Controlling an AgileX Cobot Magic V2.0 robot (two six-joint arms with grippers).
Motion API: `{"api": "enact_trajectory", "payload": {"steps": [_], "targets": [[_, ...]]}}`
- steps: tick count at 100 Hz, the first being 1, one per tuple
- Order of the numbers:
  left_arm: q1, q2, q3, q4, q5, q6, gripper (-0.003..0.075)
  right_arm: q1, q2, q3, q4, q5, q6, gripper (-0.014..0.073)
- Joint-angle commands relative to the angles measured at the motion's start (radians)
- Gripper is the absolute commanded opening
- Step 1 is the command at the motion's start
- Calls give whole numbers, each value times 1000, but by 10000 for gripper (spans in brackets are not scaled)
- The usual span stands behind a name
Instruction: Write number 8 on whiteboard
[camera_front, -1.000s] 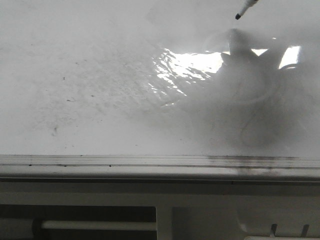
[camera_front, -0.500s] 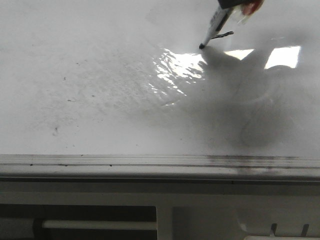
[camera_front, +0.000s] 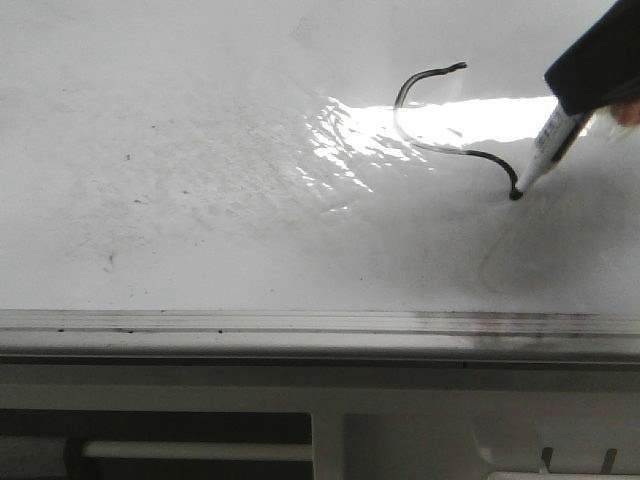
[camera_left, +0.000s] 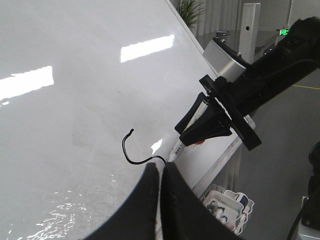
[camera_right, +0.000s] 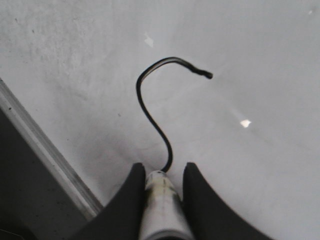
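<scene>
With my right claw (camera_right: 160, 172) clamped tight on the marker (camera_front: 548, 150) and its tip touching the whiteboard (camera_front: 200, 150) at the end of a half-done number 8 (camera_front: 440, 120), any tilt could lift the nib, leaving gaps in the loops.

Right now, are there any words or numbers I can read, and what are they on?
No finished words or numbers can be read.
The black stroke on the whiteboard: only an S-shaped curve, not a number yet.
The marker in the right pincer: dark print, too blurred to read.
The green sign behind: too small to read.
</scene>
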Motion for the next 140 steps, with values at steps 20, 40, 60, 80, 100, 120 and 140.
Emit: {"api": "enact_trajectory", "payload": {"steps": [20, 40, 60, 80, 100, 120, 140], "targets": [[-5, 5, -28, -16, -76, -10, -20, 5, 83, -40, 5, -244, 1, -42], [-5, 5, -28, -16, -76, -10, -20, -66, 102, -125, -16, -200, 1, -42], [-5, 5, -28, -16, -76, -10, -20, -116, 103, -166, -23, -166, 1, -42], [-5, 5, -28, -16, -76, -10, -20, -113, 93, -176, -13, -147, 1, -42], [-5, 10, -28, -16, -61, -10, 36, 28, -8, -241, 75, -48, -1, -71], [-7, 165, -37, -41, 61, -10, 454, 301, 11, -303, 92, 162, -98, -71], [-59, 388, -129, -52, 116, 115, 455, 440, 98, -334, 92, 177, -105, -71]]}}
